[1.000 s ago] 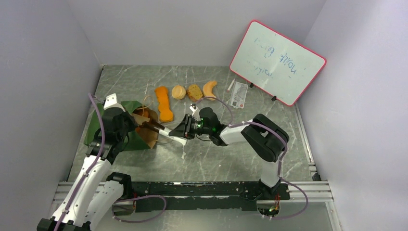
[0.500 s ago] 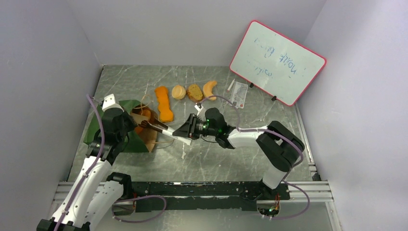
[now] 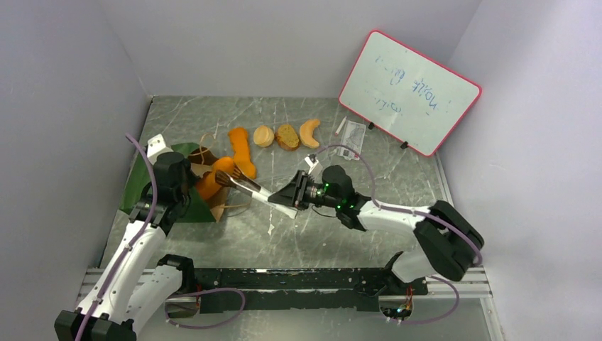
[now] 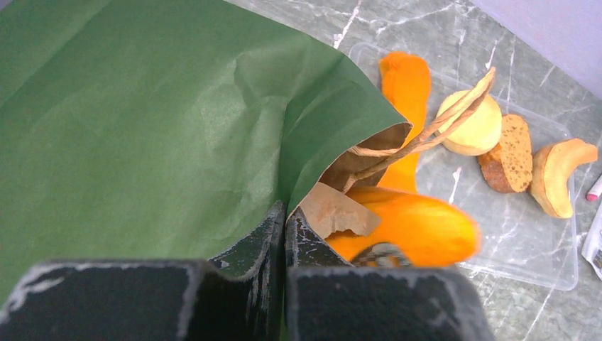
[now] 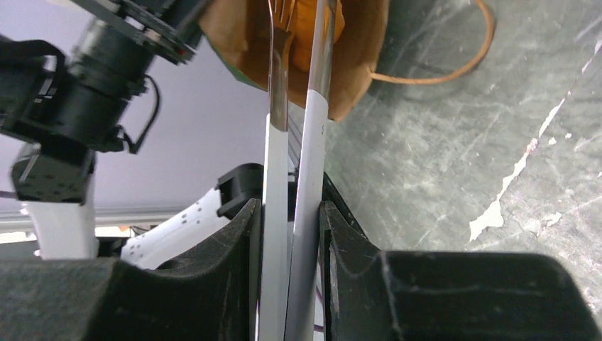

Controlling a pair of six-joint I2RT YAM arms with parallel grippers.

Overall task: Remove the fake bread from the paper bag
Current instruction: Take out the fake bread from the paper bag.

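Observation:
The dark green paper bag [image 3: 160,190] lies on its side at the left, its brown mouth facing right. My left gripper [image 3: 186,186] is shut on the bag's edge [image 4: 284,213] at the mouth. My right gripper [image 3: 292,195] is shut on the white handles of a pair of tongs [image 3: 252,192]. The tong tips pinch an orange loaf of fake bread [image 3: 213,181], which sticks halfway out of the mouth [image 4: 419,227]. Behind the bag lie a long orange loaf [image 3: 241,153], a round bun [image 3: 263,136], a brown slice [image 3: 287,136] and a croissant [image 3: 309,132].
A pink-framed whiteboard [image 3: 409,92] leans at the back right, with a small printed packet [image 3: 353,138] in front of it. The bag's tan cord handles [image 5: 440,71] loop onto the marbled table [image 3: 341,241]. Grey walls close in the left and right sides.
My right arm has drawn back to the right with the tongs, pulling the orange loaf partly out of the bag's mouth. The left gripper kept its hold on the bag.

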